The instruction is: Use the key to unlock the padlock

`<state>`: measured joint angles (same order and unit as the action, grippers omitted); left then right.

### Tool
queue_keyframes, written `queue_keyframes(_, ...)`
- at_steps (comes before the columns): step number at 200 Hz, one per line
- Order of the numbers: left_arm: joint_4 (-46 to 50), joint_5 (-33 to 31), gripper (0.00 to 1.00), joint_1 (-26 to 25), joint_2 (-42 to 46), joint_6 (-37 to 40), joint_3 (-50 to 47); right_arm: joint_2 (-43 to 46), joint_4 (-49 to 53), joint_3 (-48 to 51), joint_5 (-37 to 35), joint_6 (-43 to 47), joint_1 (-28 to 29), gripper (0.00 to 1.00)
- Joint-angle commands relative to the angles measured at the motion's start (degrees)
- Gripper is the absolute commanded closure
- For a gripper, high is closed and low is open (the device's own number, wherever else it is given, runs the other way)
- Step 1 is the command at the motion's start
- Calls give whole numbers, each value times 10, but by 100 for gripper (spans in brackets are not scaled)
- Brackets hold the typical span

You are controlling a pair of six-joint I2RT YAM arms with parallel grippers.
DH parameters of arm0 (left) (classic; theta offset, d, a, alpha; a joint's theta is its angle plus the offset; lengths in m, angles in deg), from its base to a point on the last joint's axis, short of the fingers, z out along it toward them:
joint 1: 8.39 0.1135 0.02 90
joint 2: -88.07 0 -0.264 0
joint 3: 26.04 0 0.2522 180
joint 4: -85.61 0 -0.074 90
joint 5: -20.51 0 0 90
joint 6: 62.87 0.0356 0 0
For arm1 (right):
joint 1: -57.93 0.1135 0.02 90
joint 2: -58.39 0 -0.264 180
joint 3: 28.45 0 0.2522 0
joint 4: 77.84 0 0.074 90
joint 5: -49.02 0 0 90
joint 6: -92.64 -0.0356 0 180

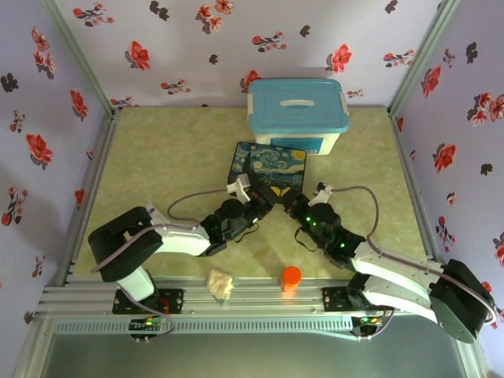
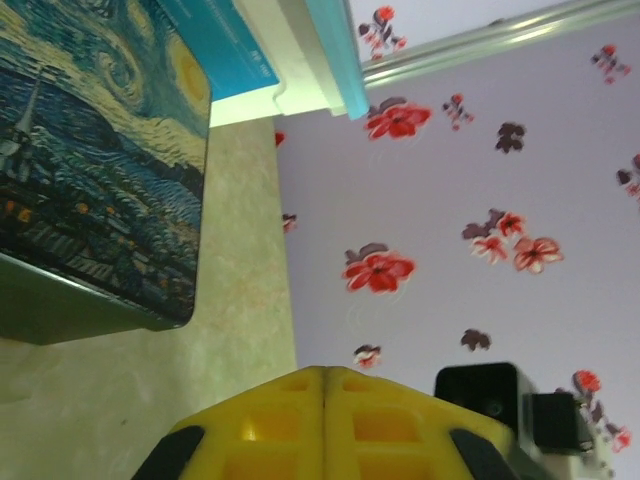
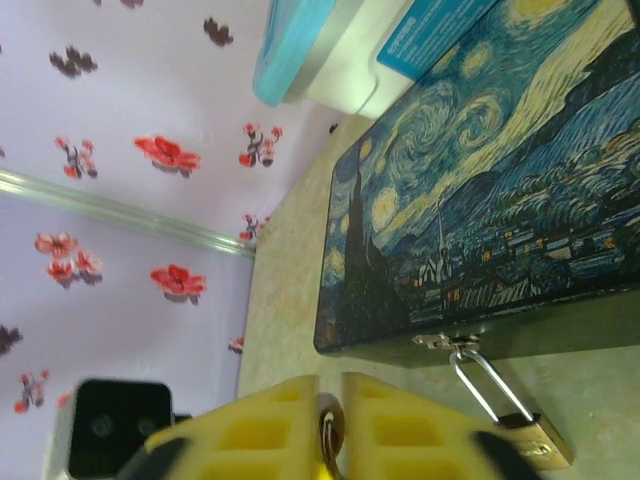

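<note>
left gripper [image 2: 323, 395] fingers pressed together | right gripper [image 3: 331, 395] letting go of key [image 3: 328, 437] | padlock [image 3: 527, 441] shackled through painted box [image 3: 480, 200] hasp, body lying on table [image 1: 173, 157], mid-table

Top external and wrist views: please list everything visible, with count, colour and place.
box: one, starry-night painted, table centre.
bin: one, white with teal lid, behind the box.
padlock: one, brass with silver shackle, hooked through the box's hasp.
key: one, metal, mostly hidden, near the padlock.
orange cylinder: one, near edge.
cream lump: one, left of the cylinder.
table: one, mottled green.
left tool: yellow fingers shut, near the box.
right tool: yellow fingers opening around the key.
</note>
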<state>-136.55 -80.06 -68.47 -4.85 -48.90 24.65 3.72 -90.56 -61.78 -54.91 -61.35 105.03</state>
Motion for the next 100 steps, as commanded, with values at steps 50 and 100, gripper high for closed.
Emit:
queue_keyframes(50,446,296,100,92,131,329,146,123,106,-4,302,262,-183,14)
queue_keyframes(100,677,441,100,110,132,521,259,90,-134,36,449,303,-190,17)
